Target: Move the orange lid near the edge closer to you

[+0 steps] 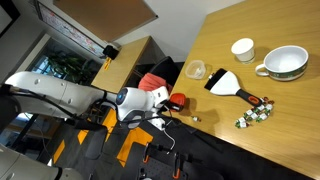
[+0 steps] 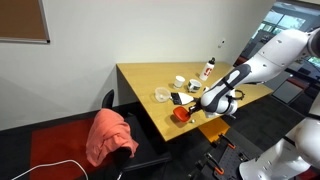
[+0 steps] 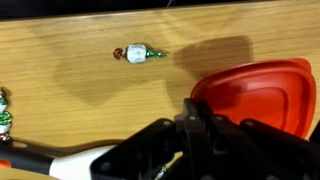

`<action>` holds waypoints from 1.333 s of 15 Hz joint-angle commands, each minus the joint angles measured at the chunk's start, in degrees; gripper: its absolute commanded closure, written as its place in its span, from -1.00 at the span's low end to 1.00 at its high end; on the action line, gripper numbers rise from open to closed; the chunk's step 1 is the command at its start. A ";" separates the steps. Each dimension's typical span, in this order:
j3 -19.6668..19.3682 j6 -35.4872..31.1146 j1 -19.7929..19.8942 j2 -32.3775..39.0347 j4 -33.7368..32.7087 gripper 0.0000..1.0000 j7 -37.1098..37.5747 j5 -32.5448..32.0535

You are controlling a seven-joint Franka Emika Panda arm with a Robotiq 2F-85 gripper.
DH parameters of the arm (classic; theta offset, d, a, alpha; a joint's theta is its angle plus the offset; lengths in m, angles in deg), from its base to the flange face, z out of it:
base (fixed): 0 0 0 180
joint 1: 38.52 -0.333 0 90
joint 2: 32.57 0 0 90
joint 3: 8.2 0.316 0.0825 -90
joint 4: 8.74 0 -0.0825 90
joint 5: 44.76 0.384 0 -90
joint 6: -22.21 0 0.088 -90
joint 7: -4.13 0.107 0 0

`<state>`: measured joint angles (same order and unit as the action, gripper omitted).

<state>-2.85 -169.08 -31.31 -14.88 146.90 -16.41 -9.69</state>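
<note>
The orange lid (image 3: pixel 258 92) is a flat red-orange rounded square. In the wrist view it fills the lower right, over the light wooden tabletop. My gripper (image 3: pixel 188 118) has its dark fingers pressed together on the lid's near rim. In both exterior views the lid (image 1: pixel 179 101) (image 2: pixel 181 114) is near the table's edge (image 1: pixel 186 118), with the gripper (image 1: pixel 166 101) (image 2: pixel 200 107) beside it, over the table. The lid is lifted off the wood.
A wrapped candy (image 3: pixel 135 53) lies on the wood ahead. On the table are a clear round container (image 1: pixel 196 70), a black spatula (image 1: pixel 225 82), a white cup (image 1: pixel 243 49), a bowl (image 1: pixel 285 63) and small sweets (image 1: pixel 255 114). A chair with a red cloth (image 2: pixel 110 135) stands beside the table.
</note>
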 commanded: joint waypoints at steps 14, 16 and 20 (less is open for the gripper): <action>0.95 0.79 -2.17 5.05 -4.82 -0.70 0.74 1.02; -0.10 1.86 -3.12 2.50 -3.55 -0.98 0.44 1.14; -9.56 7.84 -7.04 -3.11 -1.61 -1.00 12.73 -16.62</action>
<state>-7.39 -166.87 -35.98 -11.72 143.00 -8.17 -19.85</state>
